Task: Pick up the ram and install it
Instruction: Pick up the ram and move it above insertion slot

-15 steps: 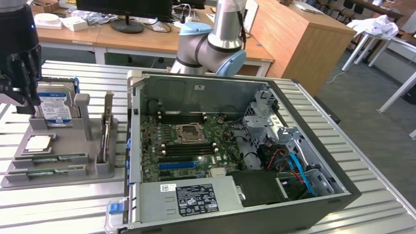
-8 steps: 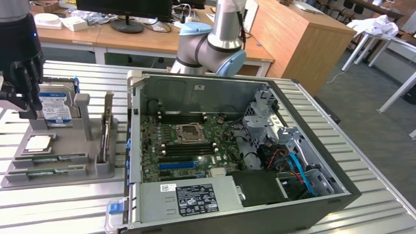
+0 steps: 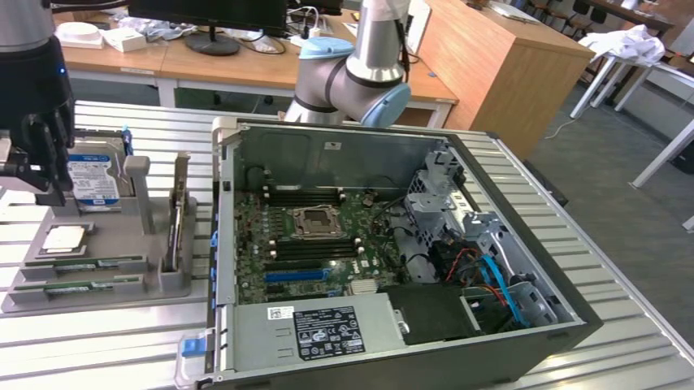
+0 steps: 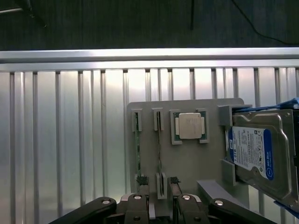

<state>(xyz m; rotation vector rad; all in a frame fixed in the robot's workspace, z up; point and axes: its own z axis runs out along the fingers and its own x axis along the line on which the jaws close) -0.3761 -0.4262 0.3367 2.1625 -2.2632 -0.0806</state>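
A ribbed metal table beside wooden desks bears the grey holder, its thin green ram edge-up, the gripper partly open above.

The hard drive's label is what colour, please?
The label is blue and white, clearest in the wrist view.

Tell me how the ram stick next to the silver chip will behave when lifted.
The ram stick is thin and narrow, so probably light and fairly stiff, yet fragile if bent. It stands on edge in a gray holder slot, so a tilted pull may jam it.
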